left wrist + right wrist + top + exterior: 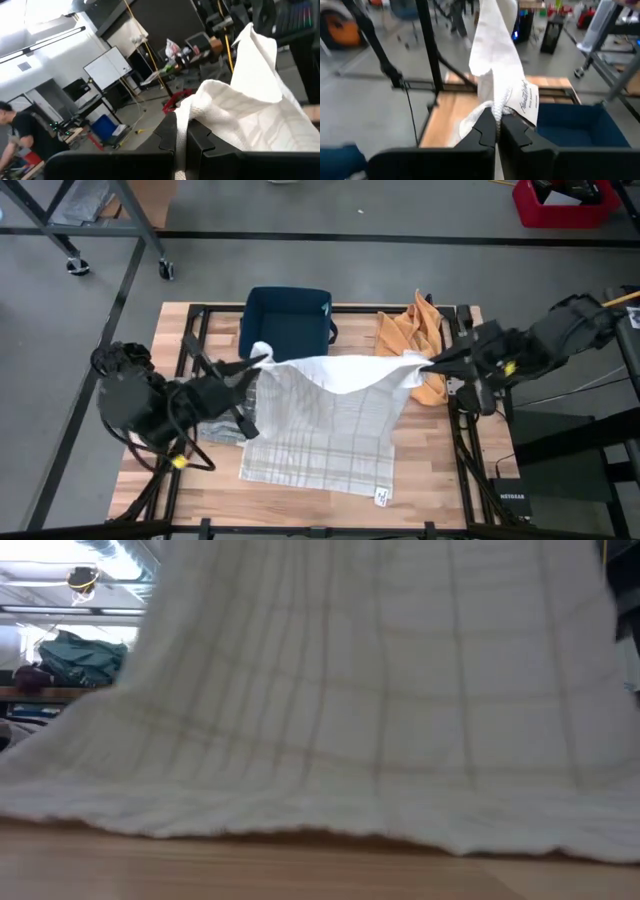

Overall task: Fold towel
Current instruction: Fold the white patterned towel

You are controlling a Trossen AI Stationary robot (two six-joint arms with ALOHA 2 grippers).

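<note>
While both arms lift its far edge, the white checked towel [335, 420] hangs between them, its near edge lying on the wooden bench [420, 480]. The left gripper [252, 368] has its jaws clenched on one raised corner, and the right gripper [428, 366] has its jaws clenched on the other. A dark blue bin [287, 320] sits behind the towel, and an orange cloth [412, 330] lies just beside the bin, near the right gripper.

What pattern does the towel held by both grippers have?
The white cloth towel has faint beige plaid lines, seen best in the low view.
</note>
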